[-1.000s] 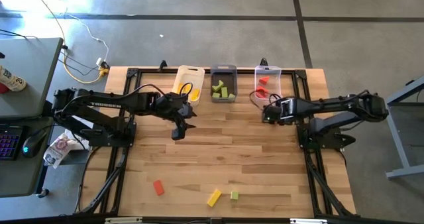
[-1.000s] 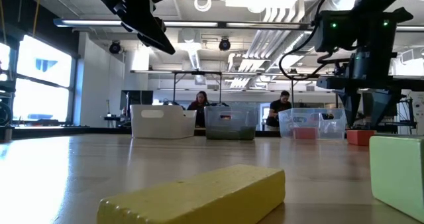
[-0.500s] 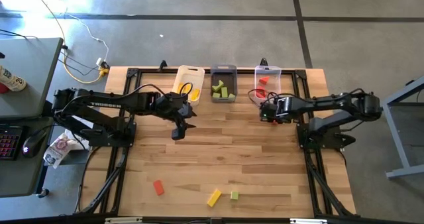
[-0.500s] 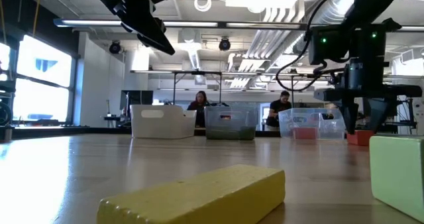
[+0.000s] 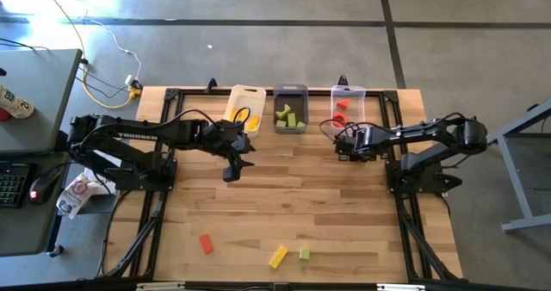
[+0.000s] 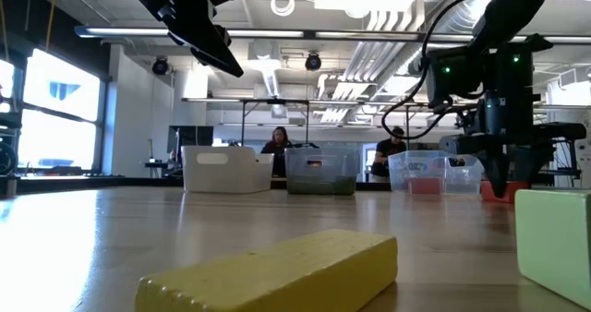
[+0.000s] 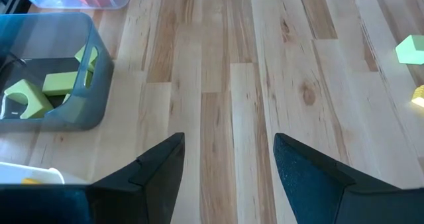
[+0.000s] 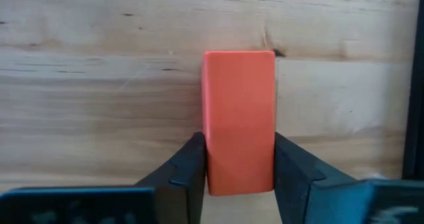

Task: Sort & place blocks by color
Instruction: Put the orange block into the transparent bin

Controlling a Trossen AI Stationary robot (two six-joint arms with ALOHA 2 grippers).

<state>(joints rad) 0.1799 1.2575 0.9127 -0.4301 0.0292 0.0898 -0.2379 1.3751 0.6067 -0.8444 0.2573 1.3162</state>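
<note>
Near edge: a yellow block (image 5: 277, 256) lies with a light green block (image 5: 304, 254) just beside it and a red block (image 5: 206, 244) farther toward the left arm's side; in the low view the yellow block and the green one fill the foreground.
Middle of table: bare wooden table (image 5: 293, 196) between the loose blocks and the arms.
Left gripper (image 5: 232, 168): hangs above the wood in front of the white bin, fingers (image 7: 159, 164) spread apart with nothing between them.
Right gripper (image 8: 238, 161): low over the table just in front of the clear bin, both fingers pressed against the sides of an orange-red block (image 8: 238, 118), which it clamps.
White bin (image 5: 244, 107): at the far edge, holding yellow pieces.
Grey bin (image 5: 290, 108): beside the white one, with light green blocks (image 7: 40, 91) inside.
Clear bin (image 5: 348, 106): last in the row, with red blocks (image 5: 341, 110) inside.
Room beyond: two people (image 6: 279, 141) sit behind the bins in the low view.
</note>
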